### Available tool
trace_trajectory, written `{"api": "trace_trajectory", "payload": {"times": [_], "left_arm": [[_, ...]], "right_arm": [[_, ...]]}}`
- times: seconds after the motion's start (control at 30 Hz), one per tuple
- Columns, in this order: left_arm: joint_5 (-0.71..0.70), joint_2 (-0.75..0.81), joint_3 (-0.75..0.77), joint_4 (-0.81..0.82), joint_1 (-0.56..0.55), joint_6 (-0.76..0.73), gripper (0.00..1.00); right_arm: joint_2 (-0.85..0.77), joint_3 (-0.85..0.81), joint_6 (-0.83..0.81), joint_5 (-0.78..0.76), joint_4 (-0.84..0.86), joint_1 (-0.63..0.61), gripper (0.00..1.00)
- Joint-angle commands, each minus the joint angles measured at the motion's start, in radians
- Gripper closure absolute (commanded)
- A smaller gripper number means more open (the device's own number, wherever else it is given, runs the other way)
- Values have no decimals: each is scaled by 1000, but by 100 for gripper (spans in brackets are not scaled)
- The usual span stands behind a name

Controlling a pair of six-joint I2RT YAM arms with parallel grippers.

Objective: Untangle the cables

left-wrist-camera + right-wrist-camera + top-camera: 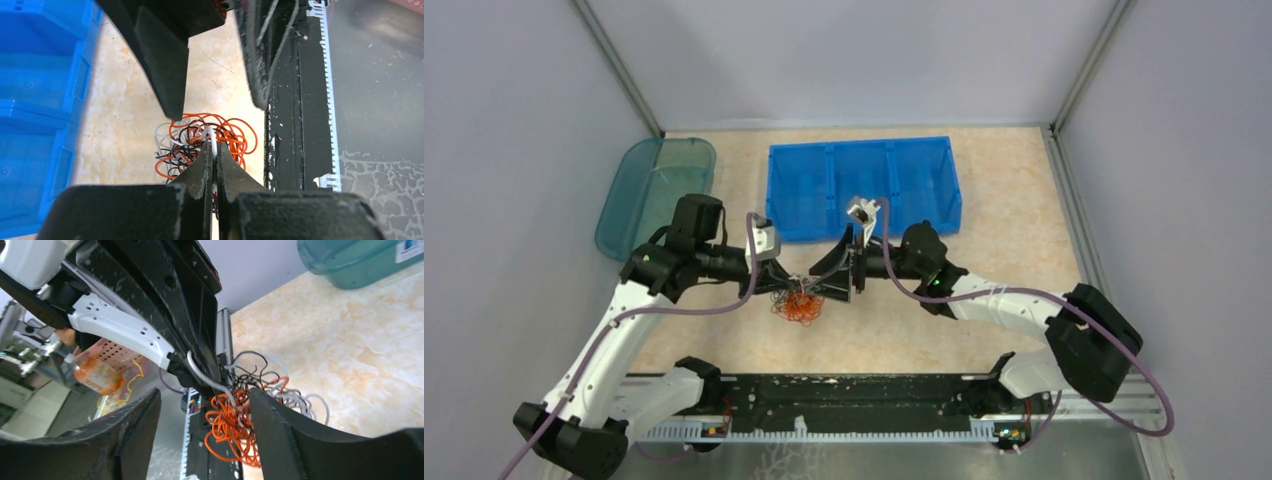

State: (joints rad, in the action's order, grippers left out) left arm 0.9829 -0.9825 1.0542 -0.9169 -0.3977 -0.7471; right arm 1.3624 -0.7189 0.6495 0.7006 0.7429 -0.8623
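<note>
The tangle of thin orange, white and black cables [802, 305] hung from the left pincer above the beige marbled bench [1009, 235], left of its middle and in front of the blue plastic bin with three compartments [864, 148]. It hung well back from the black toothed rail [295, 125] that ran along the near side of the bench.

The left pincer [795, 283] was clenched. In the left wrist view its two black fingers [200, 170] were pressed together, with one white strand of the cables [200, 137] caught between their tips, just above the clump. The orange loops spread out behind and to both sides of these tips.

The right pincer [817, 284] was released. In the right wrist view its fingers [272, 425] stood wide apart, well above the bench, with the cables [232, 427] partly between them and the tip of the left pincer [220, 385] reaching down from above. I could not tell if the right fingers touched any strand.

A translucent teal plastic bin [652, 190] lay at the far left of the bench, well apart from the cables.
</note>
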Motion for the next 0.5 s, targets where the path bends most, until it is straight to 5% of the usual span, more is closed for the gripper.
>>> {"api": "trace_trajectory", "payload": {"times": [0.0, 0.2, 0.47], "left_arm": [[-43, 57, -48, 178, -5, 165, 99], [-115, 100, -92, 359, -5, 419, 97], [-95, 93, -72, 399, -6, 620, 97]], "right_arm": [[-102, 81, -48, -110, 112, -11, 32], [-170, 93, -247, -382, 21, -87, 31], [-152, 83, -417, -705, 12, -205, 33]]}}
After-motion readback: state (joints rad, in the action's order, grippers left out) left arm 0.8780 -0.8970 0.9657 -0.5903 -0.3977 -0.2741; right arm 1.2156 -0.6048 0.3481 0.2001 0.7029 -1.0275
